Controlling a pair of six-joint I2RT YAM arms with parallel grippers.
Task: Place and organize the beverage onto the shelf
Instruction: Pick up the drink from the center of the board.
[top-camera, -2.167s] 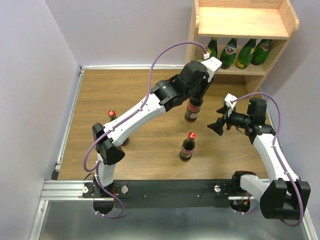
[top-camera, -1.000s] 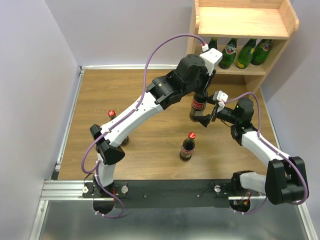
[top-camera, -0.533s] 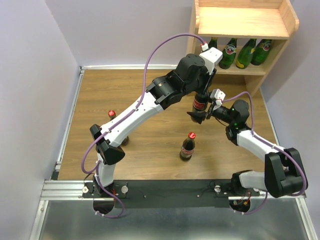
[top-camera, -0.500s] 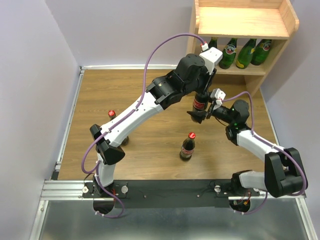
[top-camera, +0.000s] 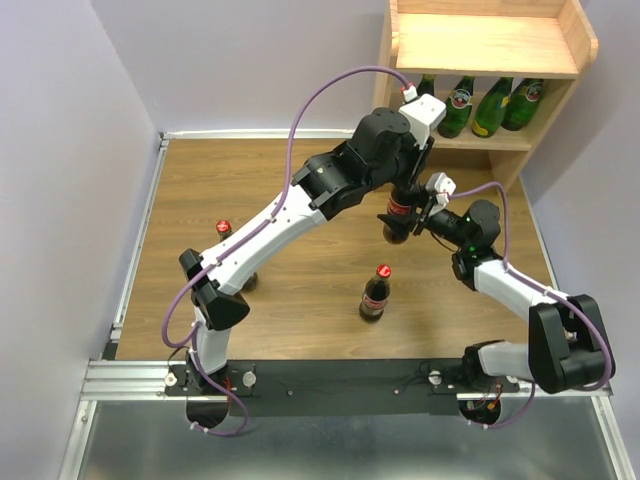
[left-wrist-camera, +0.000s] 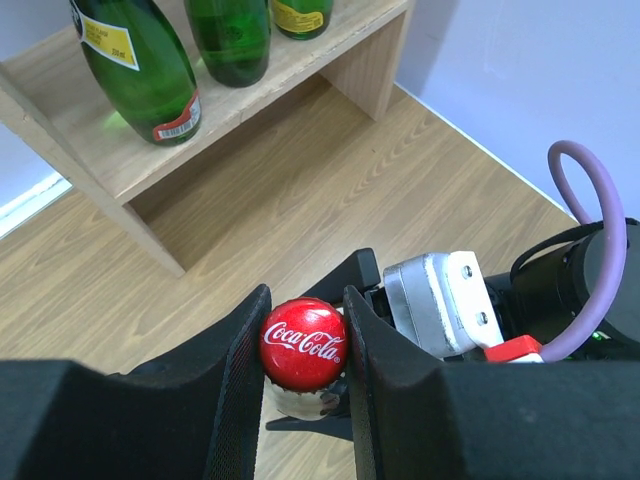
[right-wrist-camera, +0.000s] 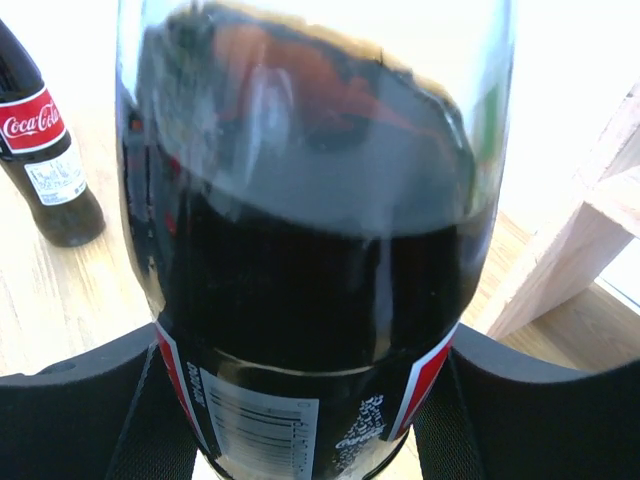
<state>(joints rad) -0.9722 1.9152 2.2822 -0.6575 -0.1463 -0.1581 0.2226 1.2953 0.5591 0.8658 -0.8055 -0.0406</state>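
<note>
A cola bottle (top-camera: 398, 214), tilted just in front of the shelf (top-camera: 487, 45), is pinched at its cap by the left gripper (left-wrist-camera: 303, 345) and clasped at its body by the right gripper (right-wrist-camera: 300, 410); four green bottles (top-camera: 459, 104) stand on the lower tier

Wood table (top-camera: 220, 180) with shelf (top-camera: 480, 45), cola bottle (top-camera: 375, 295) mid-board, second cola bottle (top-camera: 224, 230) (half-hidden) left.

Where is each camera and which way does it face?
Top external: above, behind the bases; looks down on both arms, shelf, held cola bottle.
Left wrist: looks down through the left end effector onto that bottle's cap, green bottles beyond.
Right wrist: faces the bottle's body, gripped in the right end effector.
Shared: that bottle, all three.
</note>
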